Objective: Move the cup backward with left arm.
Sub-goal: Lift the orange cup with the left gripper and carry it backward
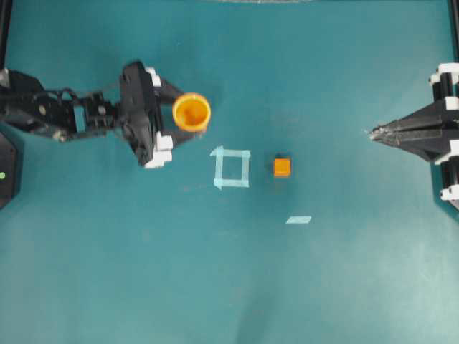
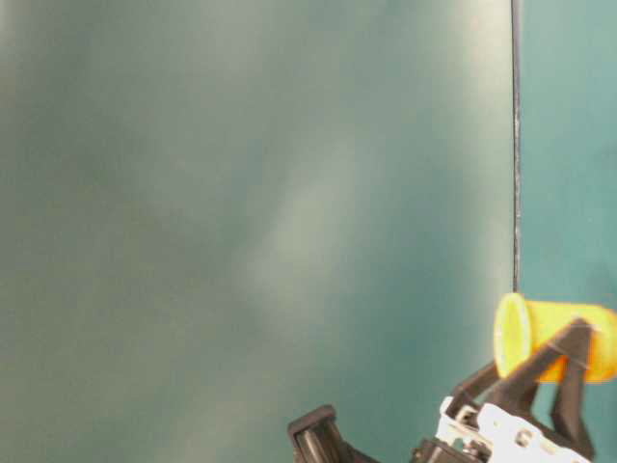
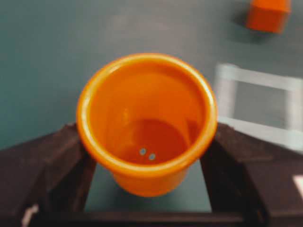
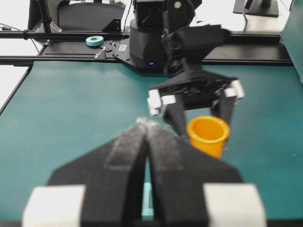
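The cup (image 1: 191,112) is seen held between the two fingers of the left tool (image 1: 179,115), which is pinched on its sides; in the left wrist view the cup (image 3: 147,123) sits upright, mouth open to the camera, with a dark finger (image 3: 52,165) pressed against each side of its wall. Whether the base of the cup touches the green surface (image 1: 229,272) cannot be told. A square outline of pale tape (image 1: 232,168) is taken as the landmark: the cup lies up and to the left of the tape square in the overhead view, near it but apart from it. A small orange cube (image 1: 282,167) is found just to the right of the tape square, not touching it, and a short strip of pale tape (image 1: 298,220) lies below and to the right of the square. The left arm (image 1: 57,115) is stretched in from the left edge toward the cup. The right tool (image 1: 374,132) is kept well to the right of the tape square, with its fingers pressed together to a point and nothing held between them; in the right wrist view those fingers (image 4: 147,156) are seen closed in the foreground, with the cup (image 4: 208,135) and the left tool (image 4: 196,120) beyond them.
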Tool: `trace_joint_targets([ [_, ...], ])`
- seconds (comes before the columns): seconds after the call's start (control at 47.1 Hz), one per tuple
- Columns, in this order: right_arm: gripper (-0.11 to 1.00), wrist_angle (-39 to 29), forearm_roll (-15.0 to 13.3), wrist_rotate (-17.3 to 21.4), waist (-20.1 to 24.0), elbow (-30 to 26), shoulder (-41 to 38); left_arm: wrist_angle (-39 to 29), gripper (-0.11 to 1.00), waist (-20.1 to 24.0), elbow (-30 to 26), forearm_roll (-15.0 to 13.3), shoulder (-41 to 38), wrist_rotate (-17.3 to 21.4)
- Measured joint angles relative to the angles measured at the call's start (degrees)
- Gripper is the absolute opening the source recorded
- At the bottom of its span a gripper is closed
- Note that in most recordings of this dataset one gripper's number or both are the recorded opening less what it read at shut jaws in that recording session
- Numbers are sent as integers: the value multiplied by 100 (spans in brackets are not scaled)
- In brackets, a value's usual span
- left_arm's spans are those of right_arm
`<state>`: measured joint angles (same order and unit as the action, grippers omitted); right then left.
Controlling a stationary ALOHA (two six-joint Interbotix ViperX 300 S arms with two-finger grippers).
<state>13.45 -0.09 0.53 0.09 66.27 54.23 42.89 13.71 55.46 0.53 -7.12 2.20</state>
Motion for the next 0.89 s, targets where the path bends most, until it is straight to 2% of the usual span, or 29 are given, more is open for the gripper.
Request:
trace_joint_targets([
  [0.297,0,-70,0,0,0,9,0,-123,64,694,-141,0,9,325],
  [0.552,0,-105,0,0,0,0,0,-325,63,1310,-475,0,-53,343],
  [0.891,0,-114,9,0,0,0,0,-650,63,1811,-958,0,-448,334],
])
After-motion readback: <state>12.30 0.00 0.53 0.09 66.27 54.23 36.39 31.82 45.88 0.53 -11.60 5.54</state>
